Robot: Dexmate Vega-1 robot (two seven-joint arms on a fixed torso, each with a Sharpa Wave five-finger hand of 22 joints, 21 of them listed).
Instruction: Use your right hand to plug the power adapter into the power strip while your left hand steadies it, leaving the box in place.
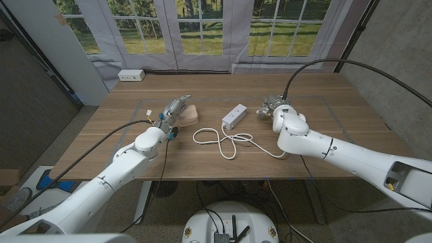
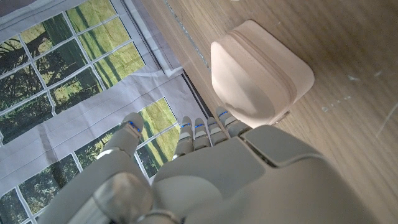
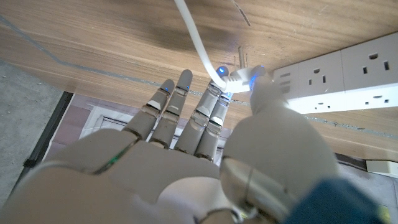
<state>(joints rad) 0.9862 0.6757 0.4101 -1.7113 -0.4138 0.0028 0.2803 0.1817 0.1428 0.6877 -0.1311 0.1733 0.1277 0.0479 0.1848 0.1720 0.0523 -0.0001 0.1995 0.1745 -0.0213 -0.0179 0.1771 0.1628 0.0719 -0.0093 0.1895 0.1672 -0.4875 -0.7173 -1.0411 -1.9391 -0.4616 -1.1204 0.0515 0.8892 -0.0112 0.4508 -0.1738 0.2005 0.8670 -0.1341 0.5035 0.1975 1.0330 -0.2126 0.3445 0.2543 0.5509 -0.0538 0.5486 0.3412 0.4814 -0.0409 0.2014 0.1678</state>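
Right hand (image 1: 273, 104) hovering just beside white rectangular plastic power strip (image 1: 233, 117), fingers (image 3: 166, 109) closed, holding the white cord's plug | left hand (image 1: 173, 110) reaching over rounded beige box (image 1: 188, 115), fingers extended, empty | white cord (image 1: 223, 142) looping on wooden table (image 1: 337, 121)

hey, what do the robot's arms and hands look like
Both arms are glossy white rounded shells, each trailed by a black cable. The left hand and right hand are pale grey, with segmented fingers showing small blue lights at their tips.
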